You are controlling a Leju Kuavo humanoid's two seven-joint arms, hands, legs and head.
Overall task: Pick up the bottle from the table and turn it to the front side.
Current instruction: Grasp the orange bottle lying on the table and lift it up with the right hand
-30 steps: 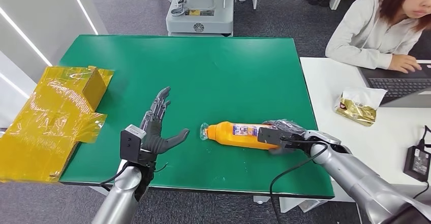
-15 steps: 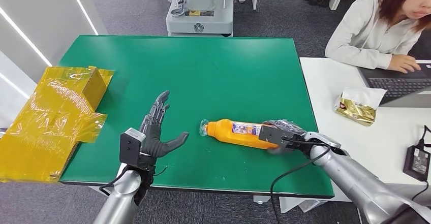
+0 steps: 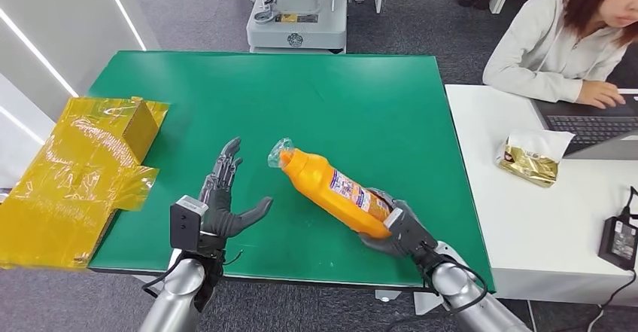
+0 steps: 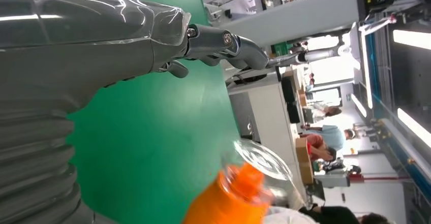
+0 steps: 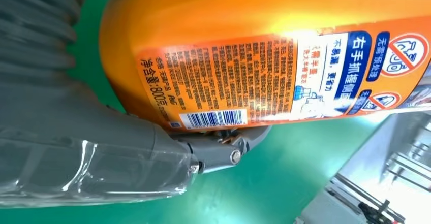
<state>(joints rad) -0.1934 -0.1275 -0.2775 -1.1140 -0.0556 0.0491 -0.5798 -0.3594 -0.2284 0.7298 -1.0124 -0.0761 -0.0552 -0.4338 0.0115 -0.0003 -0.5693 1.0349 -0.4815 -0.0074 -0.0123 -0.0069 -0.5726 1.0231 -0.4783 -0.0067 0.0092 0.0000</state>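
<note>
A green table [image 3: 316, 98] stands on grey floor [image 3: 188, 16], a white desk [image 3: 527, 219] beside it.

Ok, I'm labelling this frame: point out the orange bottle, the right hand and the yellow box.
orange bottle [image 3: 335, 193], head view, label mid-body.
right hand [image 3: 399, 232], head view, middle of hand.
yellow box [image 3: 75, 174], head view, taped top.

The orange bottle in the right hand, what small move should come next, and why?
Probably roll the wrist to turn the orange bottle about its long axis. The right hand grips its base, tilted above the green table, and the right wrist view shows the barcode side, so the front isn't facing out yet. The left hand waits open nearby.
</note>
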